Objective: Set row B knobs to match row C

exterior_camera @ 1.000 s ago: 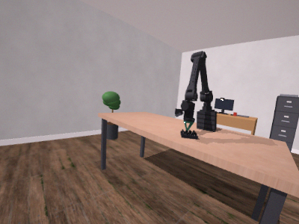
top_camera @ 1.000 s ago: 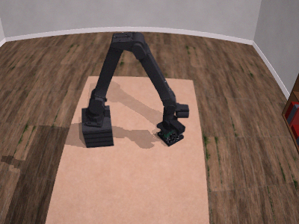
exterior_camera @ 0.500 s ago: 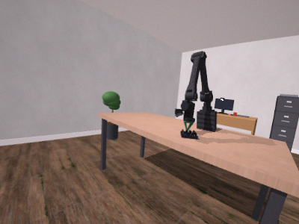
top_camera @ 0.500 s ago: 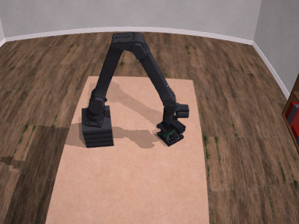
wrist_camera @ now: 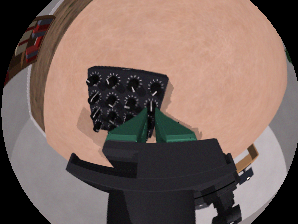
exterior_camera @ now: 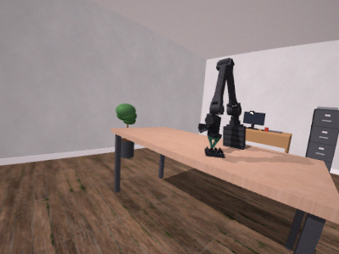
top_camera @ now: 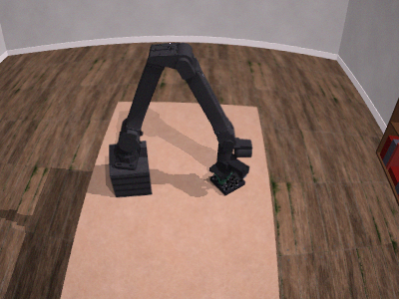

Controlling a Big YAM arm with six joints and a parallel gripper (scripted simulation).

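Note:
The black knob box [top_camera: 227,182] stands on the table, to the right of the arm's base; it also shows in the exterior view [exterior_camera: 214,152]. In the wrist view the knob box [wrist_camera: 125,99] shows several black knobs with white lines, and the printed names are too small to read. My gripper [wrist_camera: 151,111] with green fingers stands straight down over the box and is shut on a knob near the box's right edge in that view. The fingers hide that knob and those behind them. The gripper [top_camera: 226,175] covers part of the box in the top view.
The arm's black base [top_camera: 130,168] stands on the table left of the box. A bookshelf [top_camera: 390,158] is at the room's right edge. A potted plant [exterior_camera: 126,114], a desk with a monitor [exterior_camera: 254,118] and a filing cabinet [exterior_camera: 322,135] stand off the table.

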